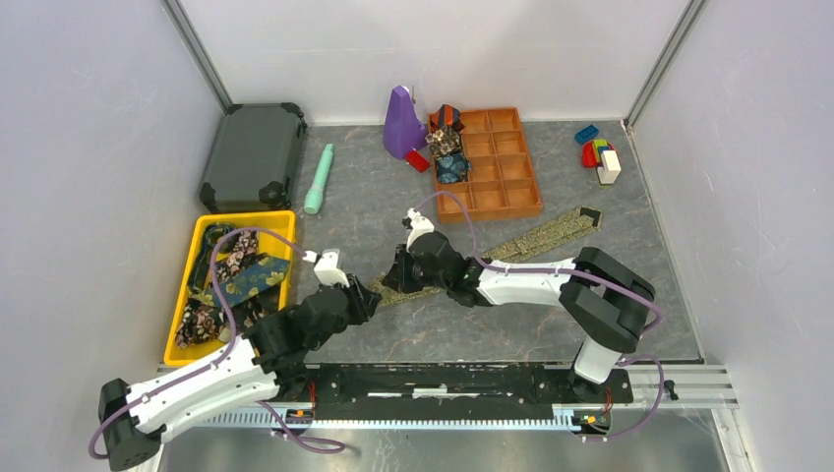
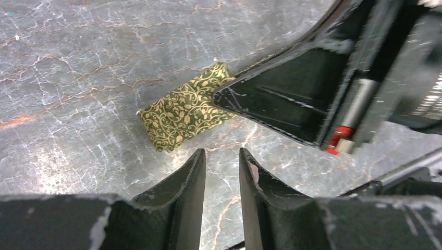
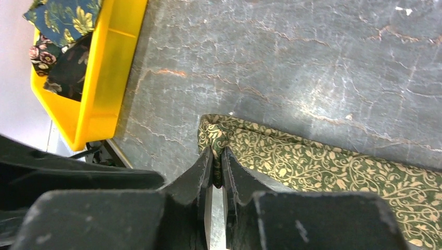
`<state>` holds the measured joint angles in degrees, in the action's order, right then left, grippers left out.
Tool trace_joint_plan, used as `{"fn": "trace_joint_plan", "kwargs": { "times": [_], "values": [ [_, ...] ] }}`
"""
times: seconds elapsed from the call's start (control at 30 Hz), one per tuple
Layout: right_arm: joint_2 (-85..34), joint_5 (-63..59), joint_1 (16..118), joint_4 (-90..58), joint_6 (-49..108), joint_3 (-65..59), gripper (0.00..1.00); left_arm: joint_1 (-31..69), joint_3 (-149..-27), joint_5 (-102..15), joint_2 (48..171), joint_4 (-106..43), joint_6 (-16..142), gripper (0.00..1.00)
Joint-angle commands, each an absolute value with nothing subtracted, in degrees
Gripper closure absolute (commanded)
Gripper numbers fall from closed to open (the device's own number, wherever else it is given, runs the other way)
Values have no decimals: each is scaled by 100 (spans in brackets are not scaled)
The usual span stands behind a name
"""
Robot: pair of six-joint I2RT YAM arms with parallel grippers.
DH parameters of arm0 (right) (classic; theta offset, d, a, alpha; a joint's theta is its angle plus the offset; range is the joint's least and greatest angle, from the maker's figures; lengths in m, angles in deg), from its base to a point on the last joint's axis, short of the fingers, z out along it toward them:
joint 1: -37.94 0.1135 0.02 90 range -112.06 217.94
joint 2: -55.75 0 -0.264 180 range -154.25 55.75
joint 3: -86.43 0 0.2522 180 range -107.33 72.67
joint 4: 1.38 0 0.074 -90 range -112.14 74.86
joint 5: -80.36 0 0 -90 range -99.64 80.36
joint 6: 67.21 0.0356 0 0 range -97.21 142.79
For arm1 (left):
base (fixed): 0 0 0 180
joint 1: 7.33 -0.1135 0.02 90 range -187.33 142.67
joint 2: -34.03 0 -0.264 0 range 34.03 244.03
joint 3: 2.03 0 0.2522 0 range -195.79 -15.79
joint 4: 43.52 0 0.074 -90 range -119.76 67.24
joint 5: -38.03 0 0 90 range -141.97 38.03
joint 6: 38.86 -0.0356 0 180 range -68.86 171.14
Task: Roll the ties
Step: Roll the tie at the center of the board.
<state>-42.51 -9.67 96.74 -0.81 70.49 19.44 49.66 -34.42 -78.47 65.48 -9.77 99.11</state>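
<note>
My right gripper (image 3: 216, 156) is pinched on the folded near end of the olive-gold tie (image 3: 323, 166), which lies flat across the grey table (image 3: 312, 52) (other ties (image 3: 62, 21) sit in the yellow bin (image 3: 109, 67)). My left gripper (image 2: 221, 156) hovers just beside that end, fingers slightly apart, gripping nothing

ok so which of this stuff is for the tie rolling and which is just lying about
For the job:
- olive-gold tie, end pinched by the right gripper
- loose ties in the yellow bin
- rolled ties in the orange tray

Lying about:
- teal cylinder
- dark case
- purple object
- toy blocks
</note>
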Motion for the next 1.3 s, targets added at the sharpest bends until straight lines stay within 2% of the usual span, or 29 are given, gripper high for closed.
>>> {"fn": "trace_joint_plan", "kwargs": {
  "times": [0.0, 0.3, 0.63, 0.87, 1.27],
  "values": [
    [-4135, -979, 9647, 354, 7005, 2174, 87, 4969, -3886, -7631, 6178, -183, 10277, 63],
    [-4483, -364, 9680, 1114, 7300, 2411, 92, 4966, -4527, -8813, 5900, 1716, 11441, 50],
    [-4899, -402, 9915, 1196, 7398, 2242, 94, 4967, -4340, -8915, 6100, 1959, 11913, 37],
    [-5041, -656, 9986, 1220, 7464, 2314, 95, 4971, -4064, -8537, 6342, 1123, 11602, 36],
    [-5154, -876, 9981, 1530, 7434, 2638, 97, 4971, -3809, -8190, 6953, 514, 11498, 39]
  ]
}}
